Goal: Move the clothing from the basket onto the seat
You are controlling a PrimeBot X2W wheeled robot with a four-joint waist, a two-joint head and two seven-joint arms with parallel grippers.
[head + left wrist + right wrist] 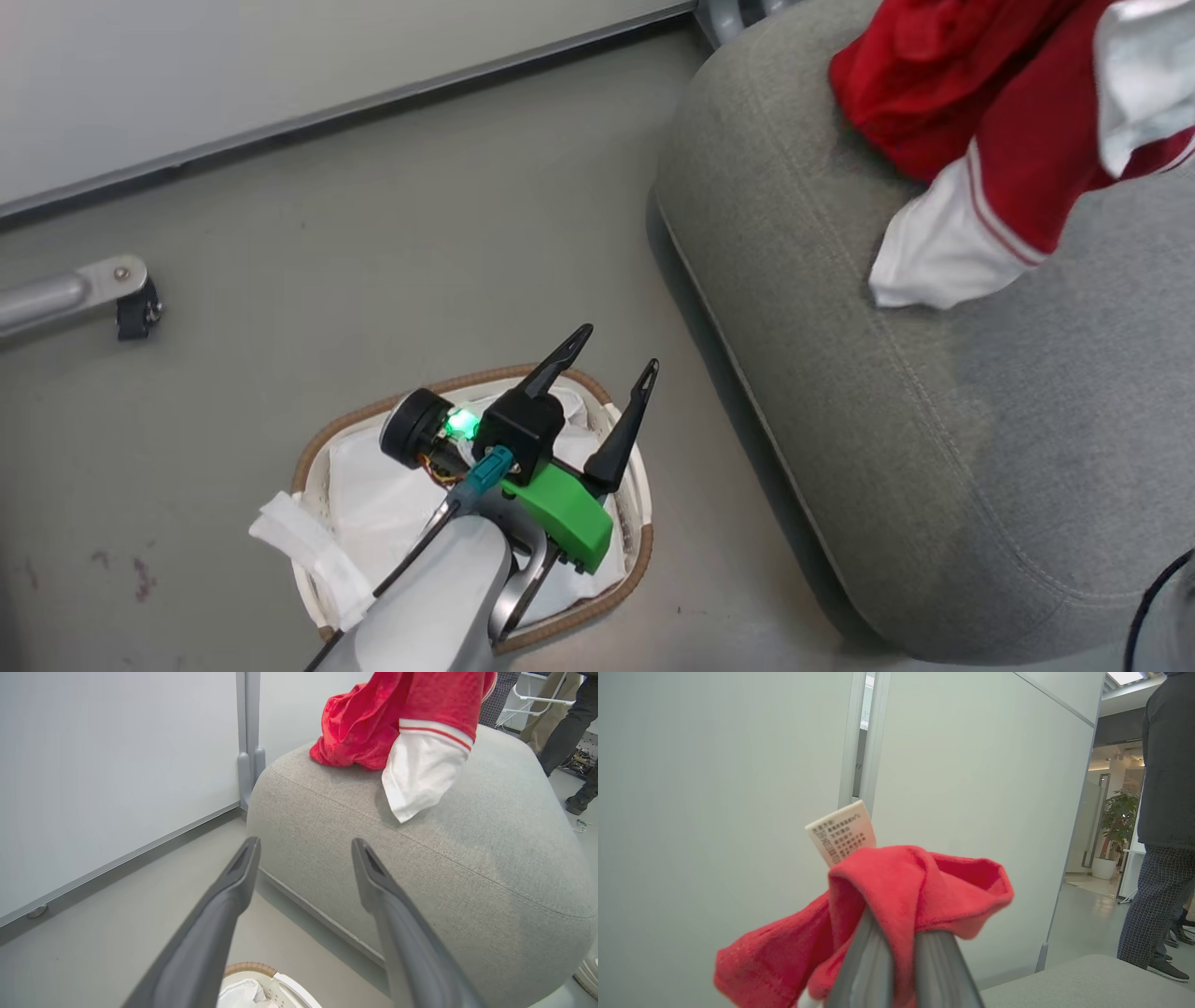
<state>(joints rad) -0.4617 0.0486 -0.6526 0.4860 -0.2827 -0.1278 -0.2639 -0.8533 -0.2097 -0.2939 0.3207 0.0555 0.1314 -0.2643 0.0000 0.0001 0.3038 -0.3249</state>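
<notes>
Over the seat (pixel 934 448), the right gripper (pixel 896 938) is pinching a fold of the red clothing (pixel 934 84) between fully closed fingers. The garment is hanging down, its lower folds and a white sleeve resting on the cushion. It is looking soft, light and limp, so a bunched fold is probably giving the surest hold. The left gripper (pixel 619 346) is hovering wide open and empty above the basket (pixel 303 467), well apart from the clothing; a white sheet (pixel 373 495) is lying inside.
</notes>
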